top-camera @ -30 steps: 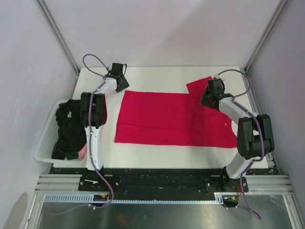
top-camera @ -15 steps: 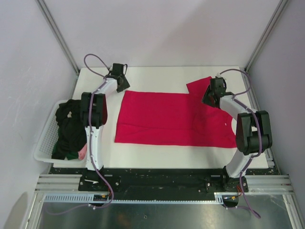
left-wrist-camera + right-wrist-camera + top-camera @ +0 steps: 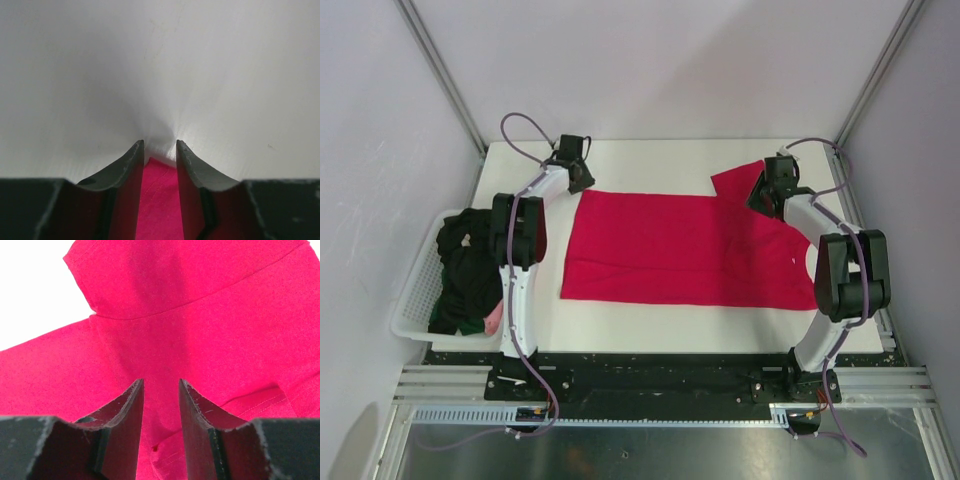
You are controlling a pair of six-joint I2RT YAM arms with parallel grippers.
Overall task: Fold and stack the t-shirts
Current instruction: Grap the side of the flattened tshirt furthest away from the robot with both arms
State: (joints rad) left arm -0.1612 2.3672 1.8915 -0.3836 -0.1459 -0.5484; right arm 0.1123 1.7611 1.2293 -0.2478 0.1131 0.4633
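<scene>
The crimson-red t-shirt [image 3: 670, 250] lies flat on the white table [image 3: 650, 160], folded into a wide rectangle, with one sleeve [image 3: 733, 178] sticking out at the far right. My left gripper [image 3: 578, 181] is at the shirt's far left corner. In the left wrist view its narrowly open jaws [image 3: 160, 145] straddle that red corner [image 3: 157, 200]. My right gripper [image 3: 761, 197] is low over the shirt beside the sleeve. Its jaws [image 3: 161, 382] are narrowly open above red cloth [image 3: 175, 315]. The dark t-shirt [image 3: 465, 265] and a bit of the pink one [image 3: 494, 318] lie in the basket.
The white lattice basket [image 3: 410, 290] stands off the table's left edge, beside the left arm. Frame posts rise at the far left and far right corners. Bare table shows behind the shirt and along its near edge.
My left gripper has slid a little right onto the shirt's far left corner. My right gripper has moved away from me, up toward the sleeve. The shirt has not moved.
</scene>
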